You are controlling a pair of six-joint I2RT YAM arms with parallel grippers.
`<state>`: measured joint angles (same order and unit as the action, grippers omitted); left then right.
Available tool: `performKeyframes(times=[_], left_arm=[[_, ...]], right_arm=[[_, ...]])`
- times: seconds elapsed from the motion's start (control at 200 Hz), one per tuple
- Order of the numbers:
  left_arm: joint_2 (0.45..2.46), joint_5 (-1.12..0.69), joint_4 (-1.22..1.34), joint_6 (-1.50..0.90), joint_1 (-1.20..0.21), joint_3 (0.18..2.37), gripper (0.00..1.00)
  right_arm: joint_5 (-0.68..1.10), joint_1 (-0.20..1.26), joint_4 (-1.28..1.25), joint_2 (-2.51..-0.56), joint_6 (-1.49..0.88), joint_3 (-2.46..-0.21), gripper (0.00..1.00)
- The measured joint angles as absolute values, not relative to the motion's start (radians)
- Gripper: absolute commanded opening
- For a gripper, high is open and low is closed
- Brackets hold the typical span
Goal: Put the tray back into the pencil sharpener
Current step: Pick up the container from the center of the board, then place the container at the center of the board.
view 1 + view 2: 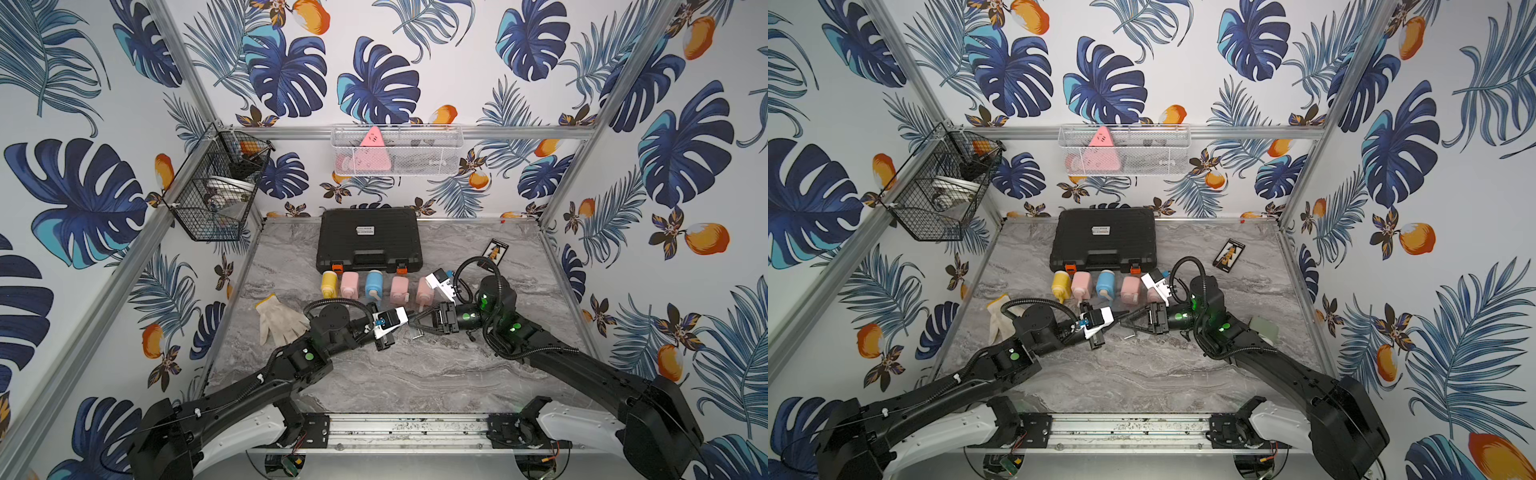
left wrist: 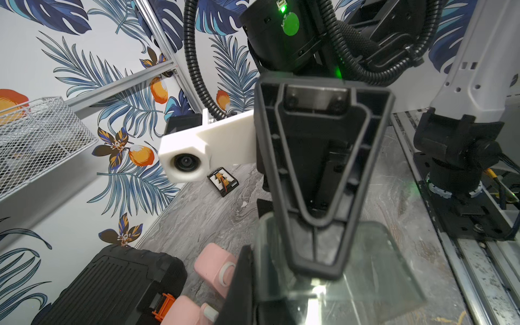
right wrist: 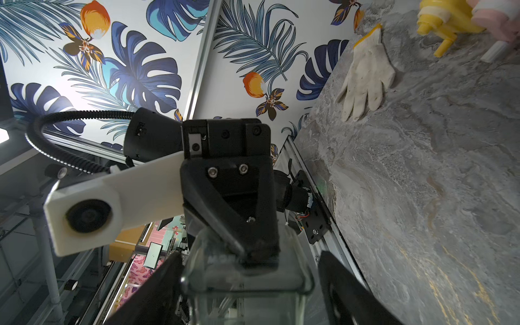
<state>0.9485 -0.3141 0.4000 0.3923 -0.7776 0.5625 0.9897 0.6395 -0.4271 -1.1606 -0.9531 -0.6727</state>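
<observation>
Mid-frame over the worktop (image 1: 415, 374), the clear tray (image 3: 247, 284) lies lengthwise between both arms, one end pinched in the closed left claw (image 3: 254, 253), the other between the spread jaws of the right claw (image 1: 412, 327).

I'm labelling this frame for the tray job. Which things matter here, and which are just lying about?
In the job: clear tray, pinched by the left gripper; right gripper, open around it; pale green block, half hidden, possibly the sharpener.
Lying about: black case, five bottles, glove, small card, black wire basket, white mesh basket.
</observation>
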Motion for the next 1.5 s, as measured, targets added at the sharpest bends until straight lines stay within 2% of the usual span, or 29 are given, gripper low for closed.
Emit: performKeyframes(times=[0.04, 0.295, 0.601, 0.781, 1.006, 1.186, 1.371, 1.496], left_arm=[[0.948, -0.313, 0.393, 0.392, -0.778, 0.564, 0.0], [0.961, -0.243, 0.252, 0.305, -0.778, 0.655, 0.0], [1.009, -0.051, -0.141, 0.065, -0.778, 0.819, 0.0], [1.158, 0.081, -0.437, -0.076, -0.778, 0.98, 0.0], [1.326, 0.21, -0.732, -0.209, -0.753, 1.088, 0.0], [1.381, 0.2, -0.843, -0.273, -0.641, 1.103, 0.0], [1.565, 0.182, -0.956, -0.326, -0.627, 1.18, 0.0], [1.611, 0.171, -1.003, -0.347, -0.626, 1.191, 0.0]], right_arm=[[0.975, 0.64, -0.424, -1.153, -0.953, -0.672, 1.0], [0.811, 0.633, -0.344, -1.044, -0.889, -0.651, 1.0], [0.296, 0.631, 0.049, -0.886, -0.764, -0.641, 0.98], [0.119, 0.631, 0.175, -0.857, -0.743, -0.608, 0.98], [0.018, 0.631, 0.234, -0.826, -0.722, -0.591, 0.98], [-0.04, 0.631, 0.259, -0.779, -0.717, -0.564, 0.98], [-0.068, 0.631, 0.262, -0.753, -0.712, -0.538, 0.98], [-0.07, 0.631, 0.262, -0.751, -0.696, -0.534, 0.98]])
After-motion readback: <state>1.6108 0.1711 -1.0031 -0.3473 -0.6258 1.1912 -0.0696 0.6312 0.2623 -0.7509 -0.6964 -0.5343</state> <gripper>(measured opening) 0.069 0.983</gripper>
